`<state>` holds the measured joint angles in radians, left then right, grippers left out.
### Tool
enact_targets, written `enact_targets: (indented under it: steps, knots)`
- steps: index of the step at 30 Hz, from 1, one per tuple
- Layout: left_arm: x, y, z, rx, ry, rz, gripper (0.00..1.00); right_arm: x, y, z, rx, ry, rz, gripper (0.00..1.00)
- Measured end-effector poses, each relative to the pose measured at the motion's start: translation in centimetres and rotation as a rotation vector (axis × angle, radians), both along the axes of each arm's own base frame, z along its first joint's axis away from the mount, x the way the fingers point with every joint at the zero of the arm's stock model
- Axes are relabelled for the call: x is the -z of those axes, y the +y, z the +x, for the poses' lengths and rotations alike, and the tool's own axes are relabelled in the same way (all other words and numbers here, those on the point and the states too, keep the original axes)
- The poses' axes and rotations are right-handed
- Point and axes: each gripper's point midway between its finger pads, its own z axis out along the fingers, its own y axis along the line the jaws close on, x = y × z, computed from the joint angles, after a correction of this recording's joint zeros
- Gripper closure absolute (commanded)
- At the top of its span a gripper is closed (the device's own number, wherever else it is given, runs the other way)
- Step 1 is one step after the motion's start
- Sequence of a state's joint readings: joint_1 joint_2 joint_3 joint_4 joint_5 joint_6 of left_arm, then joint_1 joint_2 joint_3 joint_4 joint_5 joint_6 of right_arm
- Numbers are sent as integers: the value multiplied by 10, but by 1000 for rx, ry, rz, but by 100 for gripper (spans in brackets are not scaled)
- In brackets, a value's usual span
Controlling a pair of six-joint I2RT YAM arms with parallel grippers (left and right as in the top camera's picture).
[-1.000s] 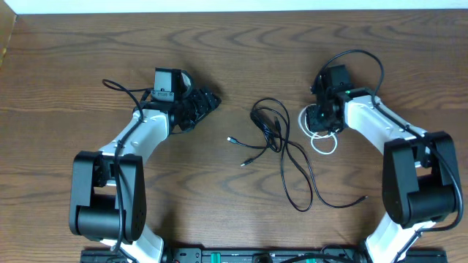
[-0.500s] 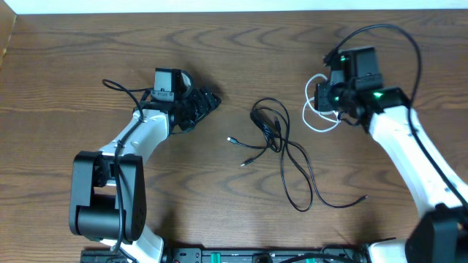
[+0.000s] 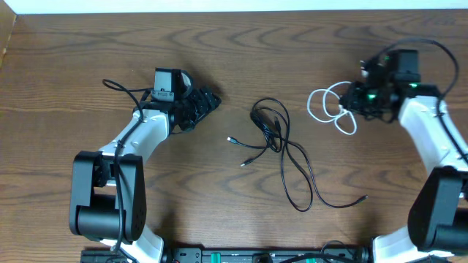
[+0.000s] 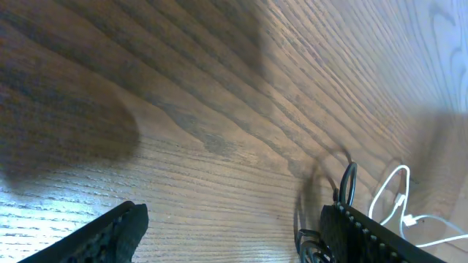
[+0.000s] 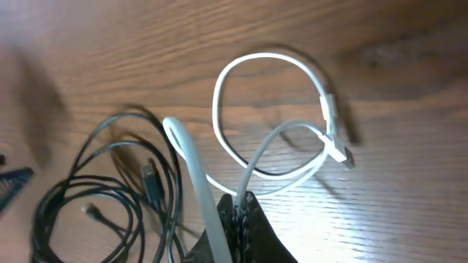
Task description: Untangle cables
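Left gripper [image 3: 210, 101]: far left, jaws wide apart, holding nothing, well apart from both cables. Black cable [image 3: 281, 143]: loose tangle at centre, between grippers, nothing touching it. White cable [image 3: 327, 104]: looped right of black, apart from it; strand pinched in right gripper [image 3: 356, 101], jaws fully closed.

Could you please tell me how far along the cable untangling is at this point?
Done: the white cable sits clear of the black cable, with no strands crossing in the overhead view. In hand: the right fingers are shut on the white cable, its loops trailing from them. Left: the black cable lies in loose overlapping loops, and the open left fingers are off to its side, touching nothing.
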<state>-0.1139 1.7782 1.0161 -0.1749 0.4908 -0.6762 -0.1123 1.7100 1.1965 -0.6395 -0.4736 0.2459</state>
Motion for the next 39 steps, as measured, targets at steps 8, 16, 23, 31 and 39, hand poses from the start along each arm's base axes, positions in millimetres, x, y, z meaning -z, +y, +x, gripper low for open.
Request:
enact_targets:
  steps: [8, 16, 23, 31, 39]
  knots:
    - [0, 0, 0, 0, 0, 0, 20, -5, -71, -31, 215, 106, 216, 99]
    - [0, 0, 0, 0, 0, 0, 19, -3, -125, -49, 379, 130, 237, 99]
    - [0, 0, 0, 0, 0, 0, 19, -7, -133, -32, 363, 43, 196, 8]
    - [4, 7, 0, -22, 9, 38, 20, -1, -137, -26, 357, 37, 96, 9]
    - [6, 10, 0, -33, 8, 57, 20, 14, -128, -51, 351, 168, 58, 21]
